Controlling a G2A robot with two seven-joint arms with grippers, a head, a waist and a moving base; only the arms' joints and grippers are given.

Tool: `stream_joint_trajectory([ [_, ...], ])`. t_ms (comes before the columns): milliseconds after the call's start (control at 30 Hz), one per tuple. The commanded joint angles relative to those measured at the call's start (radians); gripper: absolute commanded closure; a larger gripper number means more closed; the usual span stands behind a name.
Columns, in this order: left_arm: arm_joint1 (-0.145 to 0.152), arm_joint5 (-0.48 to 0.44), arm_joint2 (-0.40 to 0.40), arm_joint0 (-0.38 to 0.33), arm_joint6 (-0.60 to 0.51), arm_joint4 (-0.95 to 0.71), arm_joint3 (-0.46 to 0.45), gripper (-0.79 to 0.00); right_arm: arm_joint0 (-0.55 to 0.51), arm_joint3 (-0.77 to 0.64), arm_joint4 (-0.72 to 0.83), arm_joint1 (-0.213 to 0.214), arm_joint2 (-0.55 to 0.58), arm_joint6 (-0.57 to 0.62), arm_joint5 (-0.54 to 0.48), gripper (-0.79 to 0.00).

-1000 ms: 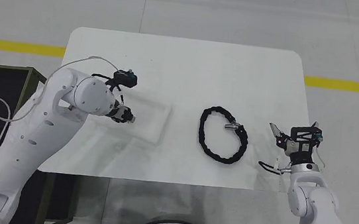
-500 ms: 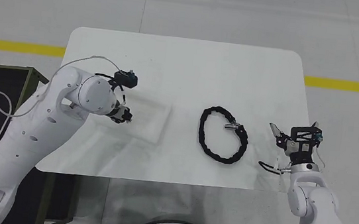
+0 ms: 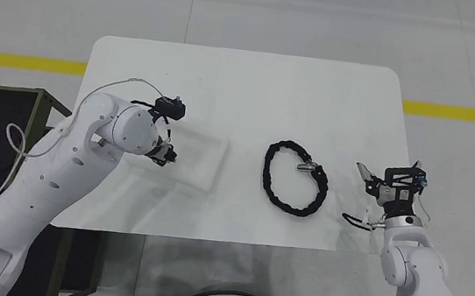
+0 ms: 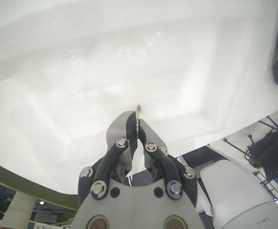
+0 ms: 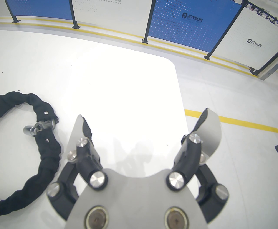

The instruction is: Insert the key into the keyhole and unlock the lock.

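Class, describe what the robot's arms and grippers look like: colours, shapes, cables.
The left arm and right arm are glossy white with rounded shells; a thin pale cable loops by the left one. The left gripper and right gripper have grey metal plates, black links with silver rivets, and curved fingers with black pads.

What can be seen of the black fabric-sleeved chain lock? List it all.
The black fabric-sleeved chain lock lies flat on the white table as a closed, round loop. Its sleeve looks soft and wrinkled, with small rivets near the ends. A silvery metal lock piece joins the ends, jutting into the loop. Only the table touches it; the open right gripper stands apart beside it.
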Motion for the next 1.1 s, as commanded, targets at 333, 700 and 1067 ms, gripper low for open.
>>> stream_joint_trajectory([
  [333,0.038,0.04,0.027,-0.052,-0.013,0.006,-0.054,0.0,0.0,0.0,0.0,0.0,0.0,0.0,0.0,-0.785],
  [700,0.115,-0.084,-0.318,0.046,0.142,-0.497,-0.128,0.0,0.0,0.0,0.0,0.0,0.0,0.0,0.0,-0.785],
  [1067,0.121,-0.538,-0.48,0.277,0.289,-0.89,0.089,0.0,0.0,0.0,0.0,0.0,0.0,0.0,0.0,-0.785],
])
